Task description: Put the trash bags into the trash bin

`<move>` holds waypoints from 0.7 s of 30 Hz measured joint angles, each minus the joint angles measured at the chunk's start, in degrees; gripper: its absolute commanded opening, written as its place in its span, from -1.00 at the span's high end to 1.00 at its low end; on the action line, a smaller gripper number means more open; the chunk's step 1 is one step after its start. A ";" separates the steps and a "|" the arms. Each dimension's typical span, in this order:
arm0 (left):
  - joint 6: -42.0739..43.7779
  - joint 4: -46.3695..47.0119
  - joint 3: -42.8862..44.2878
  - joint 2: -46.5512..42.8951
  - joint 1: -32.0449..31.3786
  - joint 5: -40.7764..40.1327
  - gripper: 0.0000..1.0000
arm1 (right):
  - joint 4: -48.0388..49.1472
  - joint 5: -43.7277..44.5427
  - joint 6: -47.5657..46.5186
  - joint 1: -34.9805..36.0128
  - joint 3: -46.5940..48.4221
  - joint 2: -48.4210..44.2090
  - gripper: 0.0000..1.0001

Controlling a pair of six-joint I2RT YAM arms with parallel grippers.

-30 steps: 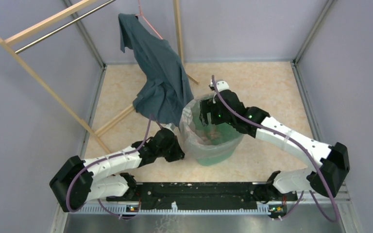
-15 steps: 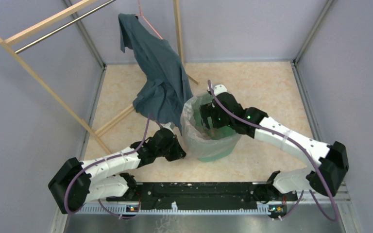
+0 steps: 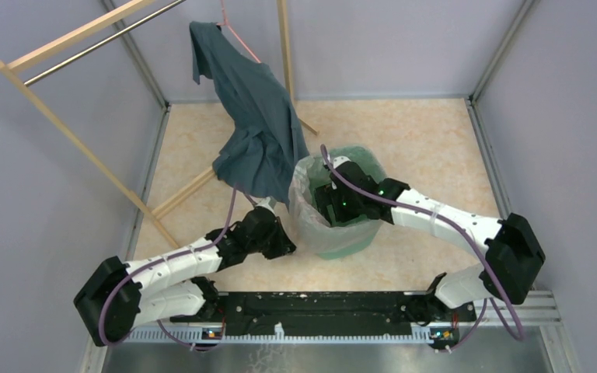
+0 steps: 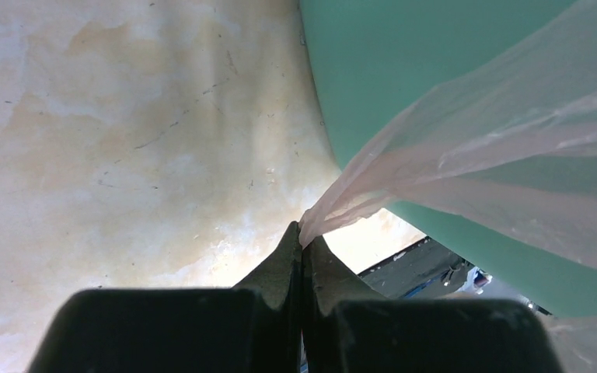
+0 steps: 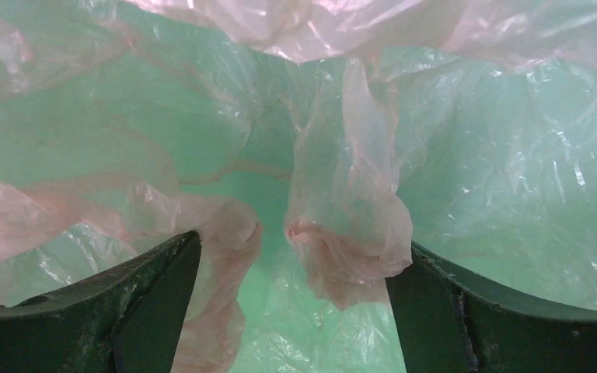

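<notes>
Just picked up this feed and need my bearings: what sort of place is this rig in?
Probably a lab test cell, not a real home: plain grey walls box in a beige floor, with a wooden rack holding a dark shirt and a green bin with a pink bag.

No legible text, labels, brands, numbers or signs in any view.
</notes>
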 measured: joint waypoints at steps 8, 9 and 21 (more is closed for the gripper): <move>-0.42 -2.25 -0.66 -4.70 0.00 -1.75 0.70 | -1.81 -1.09 1.90 0.68 -3.04 -0.02 -0.61; -0.42 -2.64 -0.66 -5.05 0.00 -1.95 0.69 | -2.23 -0.98 1.97 0.68 -3.69 -0.02 -0.61; 0.15 -11.72 -0.68 -15.78 0.00 -5.66 -0.19 | -6.54 1.62 2.23 0.66 -2.91 -2.47 -0.68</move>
